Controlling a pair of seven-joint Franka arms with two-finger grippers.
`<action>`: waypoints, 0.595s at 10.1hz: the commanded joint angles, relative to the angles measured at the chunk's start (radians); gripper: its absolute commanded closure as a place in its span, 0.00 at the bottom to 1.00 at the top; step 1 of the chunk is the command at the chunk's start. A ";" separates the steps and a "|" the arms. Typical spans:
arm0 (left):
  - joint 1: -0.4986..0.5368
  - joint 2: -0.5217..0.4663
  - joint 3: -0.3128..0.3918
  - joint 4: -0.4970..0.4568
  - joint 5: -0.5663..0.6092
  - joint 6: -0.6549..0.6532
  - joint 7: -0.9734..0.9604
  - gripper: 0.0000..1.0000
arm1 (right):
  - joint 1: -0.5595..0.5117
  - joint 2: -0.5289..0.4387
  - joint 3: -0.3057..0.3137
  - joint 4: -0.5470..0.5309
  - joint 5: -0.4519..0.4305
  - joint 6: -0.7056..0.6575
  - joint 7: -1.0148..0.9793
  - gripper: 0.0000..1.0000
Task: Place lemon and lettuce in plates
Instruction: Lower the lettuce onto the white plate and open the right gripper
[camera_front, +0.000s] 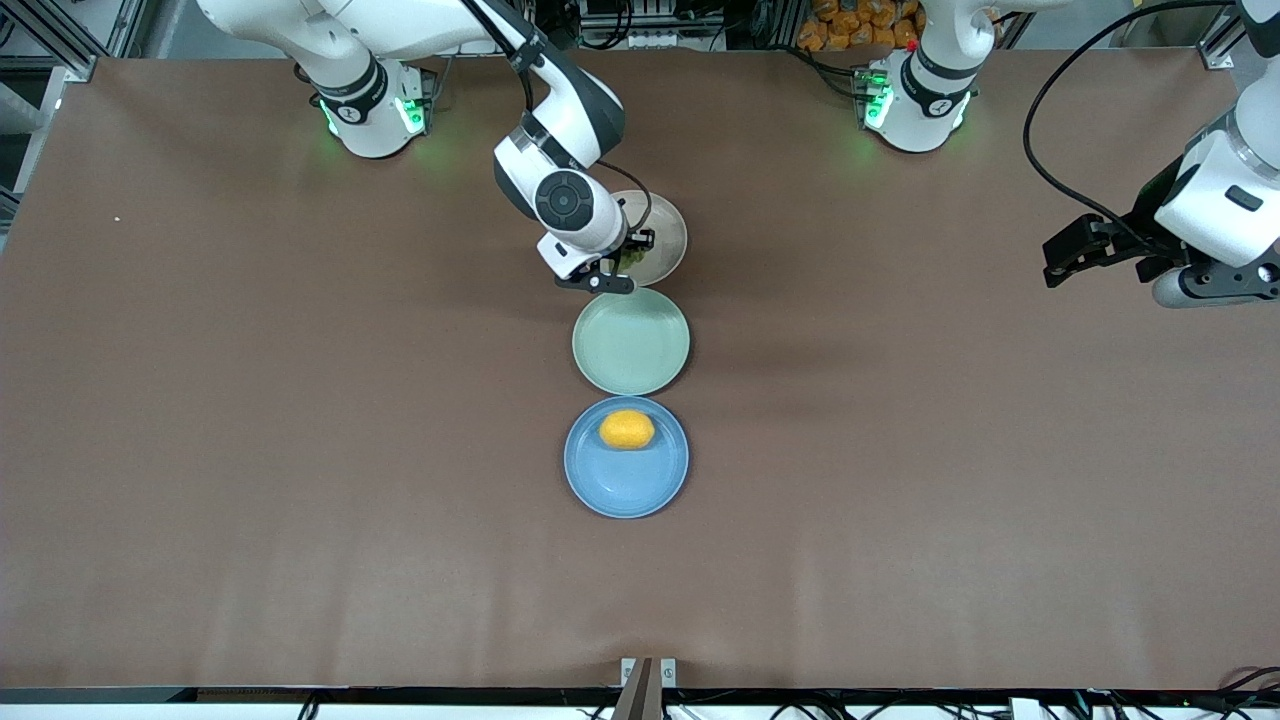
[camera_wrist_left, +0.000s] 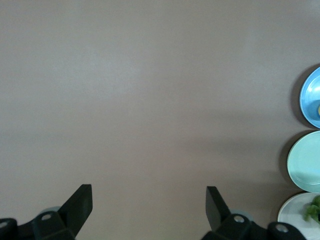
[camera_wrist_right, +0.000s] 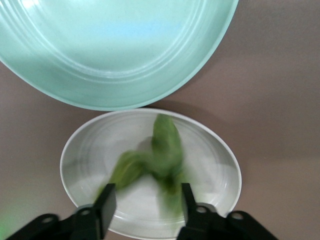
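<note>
right gripper (camera_wrist_right: 145, 205) spread over beige plate (camera_front: 672, 232), lettuce (camera_wrist_right: 155, 162) loose (blurred) | leaf could snag a finger | left gripper (camera_wrist_left: 149, 205) waits, spread | lemon (camera_front: 627, 429) on blue plate (camera_front: 625, 490)

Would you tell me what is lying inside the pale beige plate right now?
The lettuce lies in the beige plate, below the open right gripper. In the front view that gripper's hand covers part of this plate, hiding most of the leaf.

Glossy smooth plates (camera_front: 627, 495) (3, ceramic-looking), matt brown table (camera_front: 300, 450), wrinkly lettuce (camera_wrist_right: 160, 160), dimpled lemon (camera_front: 627, 429).
</note>
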 joint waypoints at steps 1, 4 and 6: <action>0.004 -0.009 -0.010 -0.001 -0.002 -0.013 0.005 0.00 | -0.016 -0.012 0.011 0.017 0.001 -0.006 0.003 0.00; -0.002 -0.008 -0.010 -0.001 -0.003 -0.013 -0.006 0.00 | -0.071 -0.055 0.011 0.027 0.001 -0.012 -0.026 0.00; -0.002 -0.008 -0.012 -0.001 -0.003 -0.013 -0.006 0.00 | -0.158 -0.108 0.011 0.041 -0.001 -0.033 -0.032 0.00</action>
